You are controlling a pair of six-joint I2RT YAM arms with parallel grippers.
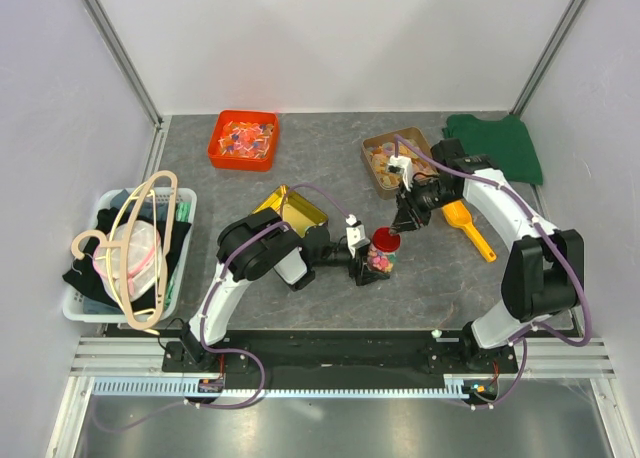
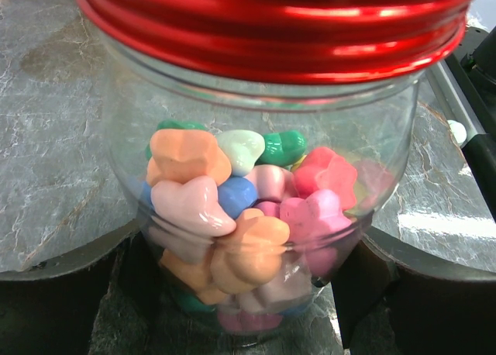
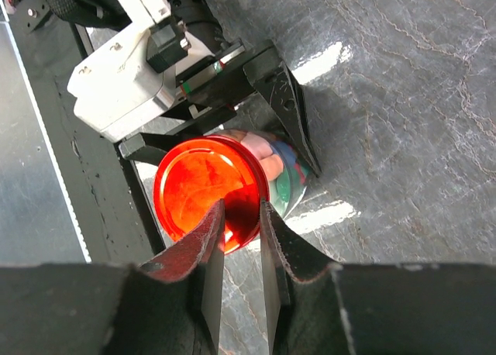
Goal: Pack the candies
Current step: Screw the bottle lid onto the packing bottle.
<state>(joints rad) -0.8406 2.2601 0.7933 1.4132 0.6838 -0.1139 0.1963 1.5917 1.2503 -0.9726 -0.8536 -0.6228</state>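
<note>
The candies [image 2: 232, 215], chunky sweets in pink, orange, blue, green and white, fill a clear jar [image 2: 124, 138] that stands on the grey table. A red lid [image 2: 271, 29] sits on its mouth. My left gripper [image 2: 248, 293] is shut on the jar's lower body, one dark finger on each side. In the top view the jar [image 1: 380, 263] stands at the table's middle. My right gripper [image 3: 242, 215] hovers just above the edge of the lid [image 3: 201, 188]. Its jaws stand a narrow gap apart with nothing between them.
An orange-red tray [image 1: 215, 148] of wrapped sweets sits at the back left. A brown tray [image 1: 372, 168] is at the back right, with a yellow scoop [image 1: 467, 223] and a green cloth [image 1: 495, 143] near it. A white basket [image 1: 70, 303] with hangers stands far left.
</note>
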